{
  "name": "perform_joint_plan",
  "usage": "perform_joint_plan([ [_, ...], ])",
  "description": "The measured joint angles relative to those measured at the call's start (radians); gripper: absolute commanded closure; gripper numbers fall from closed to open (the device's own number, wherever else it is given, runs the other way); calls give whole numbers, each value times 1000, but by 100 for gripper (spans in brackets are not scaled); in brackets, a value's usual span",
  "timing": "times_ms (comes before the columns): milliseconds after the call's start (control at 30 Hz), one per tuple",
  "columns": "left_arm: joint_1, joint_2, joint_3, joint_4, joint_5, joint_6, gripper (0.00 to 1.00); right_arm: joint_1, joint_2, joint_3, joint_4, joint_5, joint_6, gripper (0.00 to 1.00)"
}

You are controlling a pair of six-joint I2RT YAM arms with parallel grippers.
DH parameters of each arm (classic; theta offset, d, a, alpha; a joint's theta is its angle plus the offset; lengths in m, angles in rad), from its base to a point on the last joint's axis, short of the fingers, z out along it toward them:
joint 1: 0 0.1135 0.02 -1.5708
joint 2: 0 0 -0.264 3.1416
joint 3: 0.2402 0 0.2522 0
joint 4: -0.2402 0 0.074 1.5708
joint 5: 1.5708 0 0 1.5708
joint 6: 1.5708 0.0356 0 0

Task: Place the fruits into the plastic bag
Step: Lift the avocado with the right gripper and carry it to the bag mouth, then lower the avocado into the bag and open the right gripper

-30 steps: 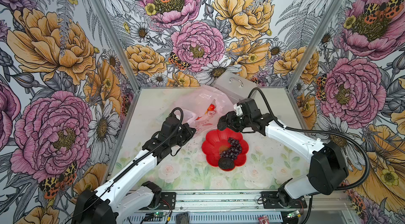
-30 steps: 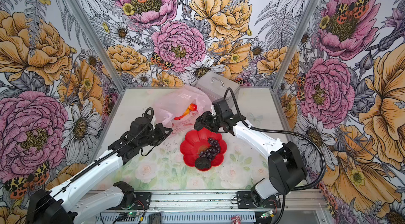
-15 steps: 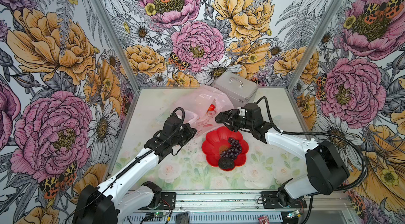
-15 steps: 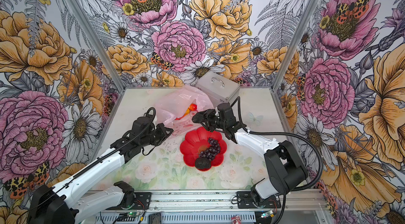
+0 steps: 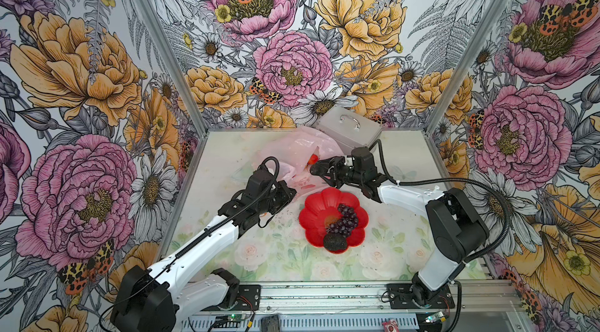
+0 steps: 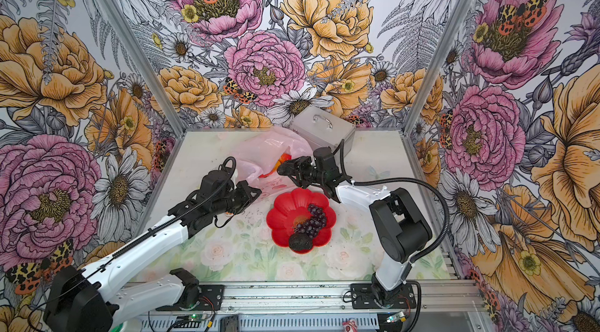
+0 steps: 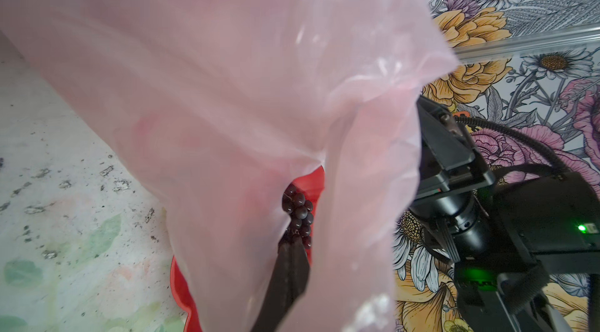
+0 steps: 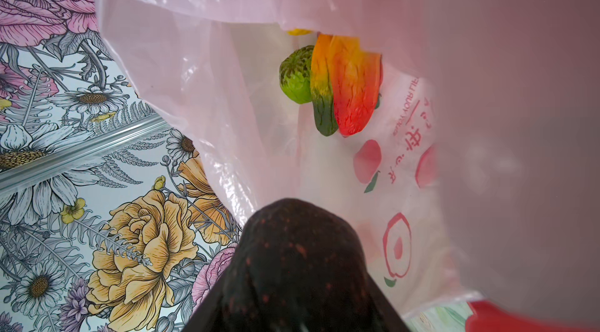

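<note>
Overhead, in both top views, the plastic bag [image 5: 292,148] [image 6: 259,148] lies crumpled at the back of the table [image 5: 227,158], its mouth held up between the two hands. The left hand [image 5: 290,193] [image 6: 256,191] is clamped tight on the bag's near edge, its arm stretched forward and low. The right hand [image 5: 315,168] [image 6: 281,168] reaches in level from the right, its tip at the bag's mouth. Just in front, a red plate [image 5: 316,213] carries grapes [image 5: 345,220] and a second avocado [image 5: 334,242].

From the left wrist, pink film drapes over a dark finger [image 7: 287,281], with the grapes showing behind it.

From the right wrist, the hand is half closed around a black avocado [image 8: 292,265] that fills the foreground at the opening. Deeper inside the bag lie some orange and red fruit and a bumpy green one.
</note>
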Motion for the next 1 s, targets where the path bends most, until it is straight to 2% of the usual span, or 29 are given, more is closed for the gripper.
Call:
perform_joint_plan([
  [567,-12,8,13,0,0,3,100,90,275,247,29,-16,41,51],
  [1000,9,6,13,-8,33,22,100,89,514,513,-5,-2,57,48],
])
